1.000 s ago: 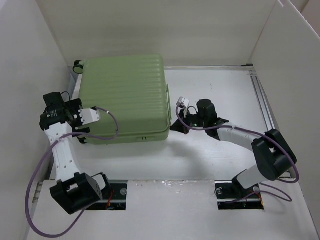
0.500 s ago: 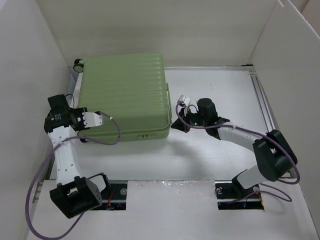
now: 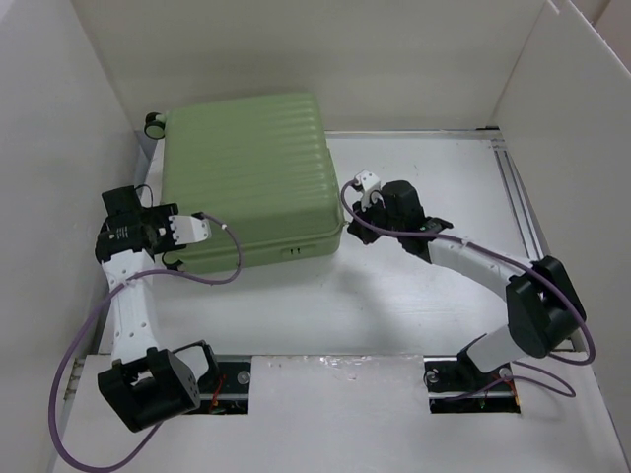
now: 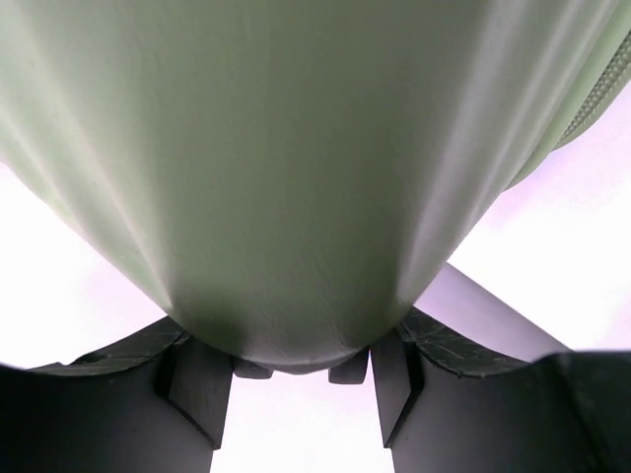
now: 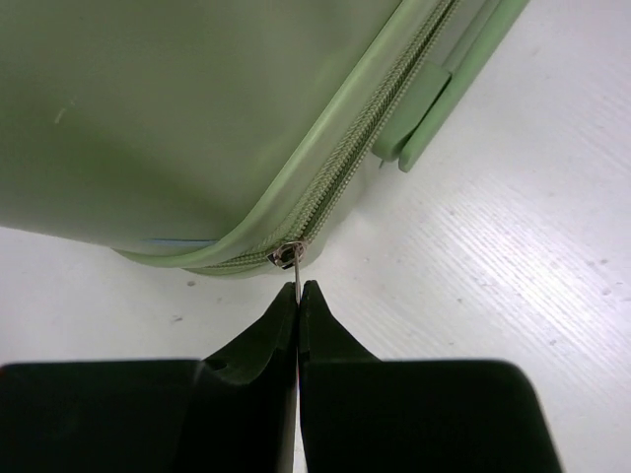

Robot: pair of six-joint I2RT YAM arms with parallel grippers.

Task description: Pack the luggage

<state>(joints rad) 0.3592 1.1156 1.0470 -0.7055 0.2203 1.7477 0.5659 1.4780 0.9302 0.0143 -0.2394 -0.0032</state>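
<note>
The luggage (image 3: 246,172), a light-green ribbed hard-shell case, lies flat and closed at the back left, a black wheel (image 3: 154,124) at its far-left corner. My left gripper (image 3: 175,254) is at its near-left corner. In the left wrist view that rounded corner (image 4: 296,197) fills the space between the two fingers (image 4: 202,384), which press on it. My right gripper (image 3: 351,223) is at the case's right side, shut on the metal zipper pull (image 5: 296,268) at a rounded corner of the luggage (image 5: 177,108). A sliver of blue lining (image 5: 173,240) shows under the seam.
White walls close in the table (image 3: 424,286) on the left, back and right. A green moulded handle (image 5: 434,108) sticks out of the case's side beyond the zipper. A small latch (image 3: 293,252) sits on the near edge.
The left gripper has closed on the near-left corner. The case has turned slightly and shifted away from me. The right gripper has moved farther back along the case's right side, still pinching the pull.
</note>
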